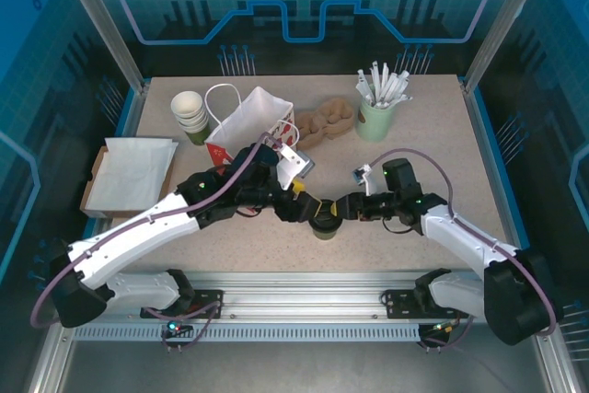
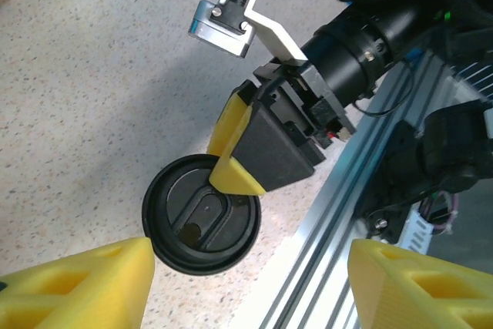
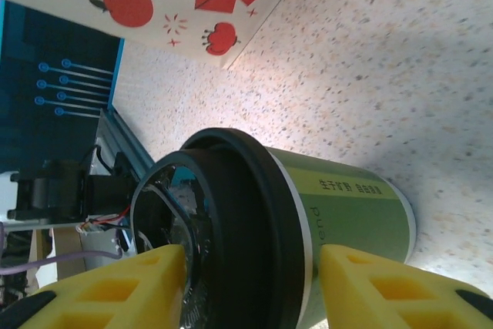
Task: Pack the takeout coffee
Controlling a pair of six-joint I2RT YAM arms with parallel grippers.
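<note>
The takeout coffee (image 3: 347,217) stands upright close to the near edge of the table (image 1: 433,167), between the two arms. The right end effector (image 3: 253,260) is at it from the side. Its yellow fingers (image 3: 385,287) are partly apart, with the black lid (image 2: 202,225) and upper wall between them. Whether the pads actually press the cup I cannot tell. The left end effector (image 2: 250,267) is spread wide and holds nothing, its fingertips well above the lid.

The cup looks light and soft. Its thin paper wall would likely dent under a hard squeeze, the glossy green surface could slip, and the press-on lid might pop if pinched. How full it is cannot be seen, so it is safest kept upright. The best hold is probably across the upper wall just under the lid, where the rim stiffens it.

Farther back stands the red-and-white paper bag (image 1: 250,121), well apart from the cup. A stack of white paper cups (image 1: 190,112) is beside it, and a mint-green cup of white sticks (image 1: 377,117) is at the back right.
</note>
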